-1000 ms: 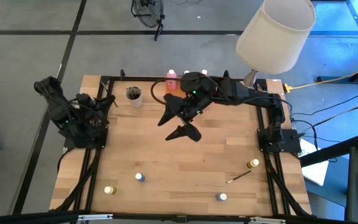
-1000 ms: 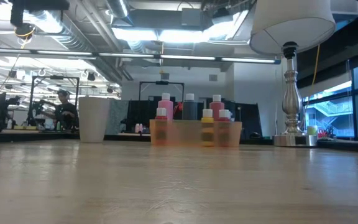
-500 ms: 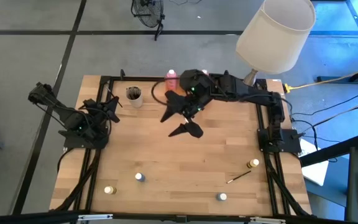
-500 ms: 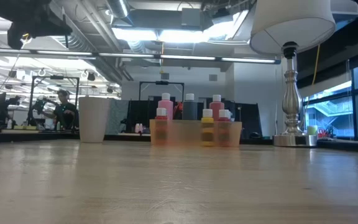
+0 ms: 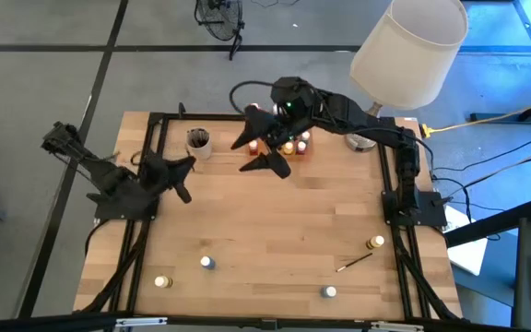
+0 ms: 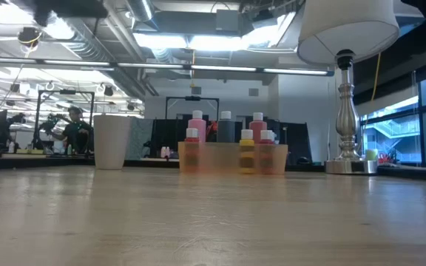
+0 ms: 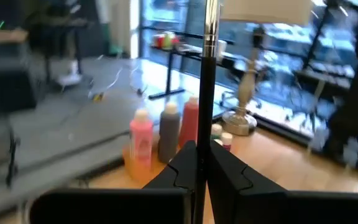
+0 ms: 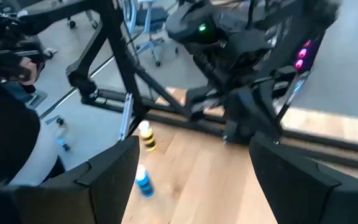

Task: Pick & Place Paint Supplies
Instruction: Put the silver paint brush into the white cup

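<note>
We note an orange tray (image 6: 232,159) at the table's (image 6: 213,222) far edge, holding two pink bottles (image 6: 197,125) flanking a grey bottle (image 6: 225,127), with white-lidded yellow and red pots in front. A beige cup (image 6: 112,141) stands beside it; a lamp (image 6: 346,89) opposite.

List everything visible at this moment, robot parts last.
tray: one, orange, back of table
tall bottles: three, two pink and one grey, in the tray
tray pots: several, count unclear, in the tray
loose pots: four, white lids, table front
brushes: one dark, front right; one in the left gripper; more in the cup
cup: one, beige, back left
lamp: one, white shade, back right
person: one, room behind
left gripper: shut, table's left side
right gripper: open, above the tray
</note>
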